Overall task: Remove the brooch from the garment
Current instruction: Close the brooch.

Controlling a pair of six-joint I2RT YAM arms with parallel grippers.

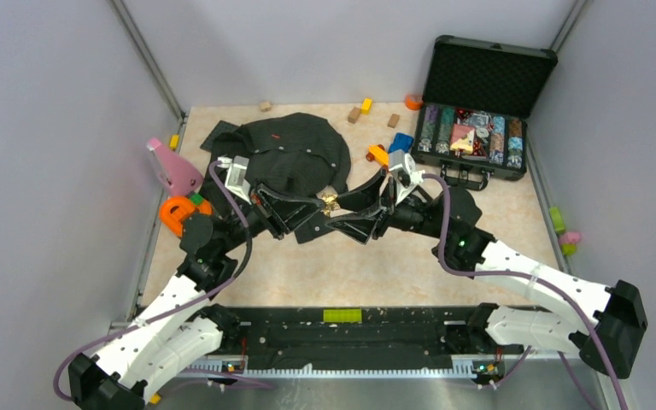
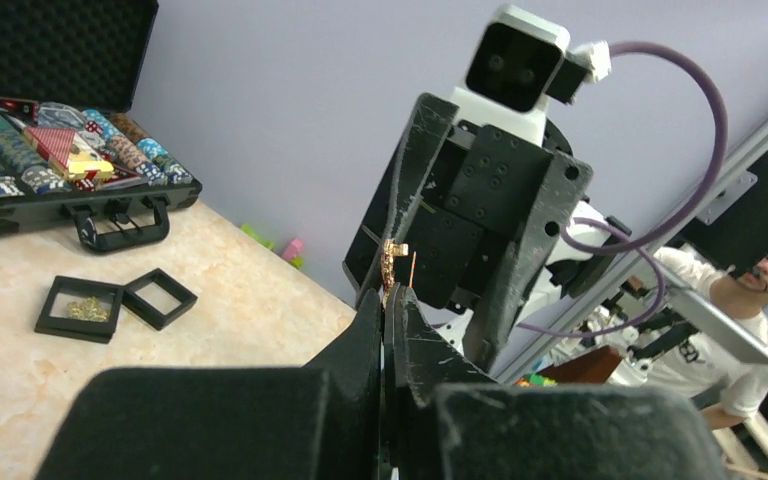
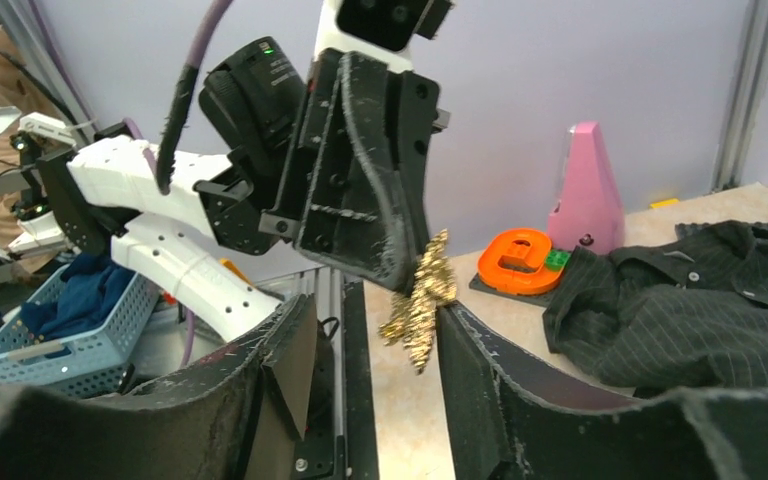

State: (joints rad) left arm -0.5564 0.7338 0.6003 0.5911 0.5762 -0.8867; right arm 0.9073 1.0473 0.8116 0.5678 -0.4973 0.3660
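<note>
1. Found left gripper [image 2: 392,300] pressed together, pinching the brooch [image 2: 393,262] by its lower edge. Saw the ornament standing up from the tips, with a thin pin showing beside it.
2. Found right gripper [image 3: 375,318] spread, one finger on each side of the brooch in the right wrist view. Unable to tell whether the nearer finger is touching it.
3. Located the brooch in the air between the two grippers, just forward of the garment [image 1: 295,154] in the top view. Saw no cloth caught on it in either wrist view. Judged it free of the shirt.
4. Judged handling: light, rigid, shiny metal, probably slippery. Noted a spiky gold cluster with fine sprigs and a thin pin, liable to bend or snag. Advise taking hold across the solid body, not by the pin or the outer sprigs.
5. Noted the garment lying crumpled on the table [image 1: 307,265], soft and with no gripper on it.
6. Noted farther out: two black square display boxes [image 2: 110,303], an open poker chip case [image 1: 478,128], a pink tapered object [image 3: 585,190] and an orange ring-shaped piece [image 3: 515,260].
</note>
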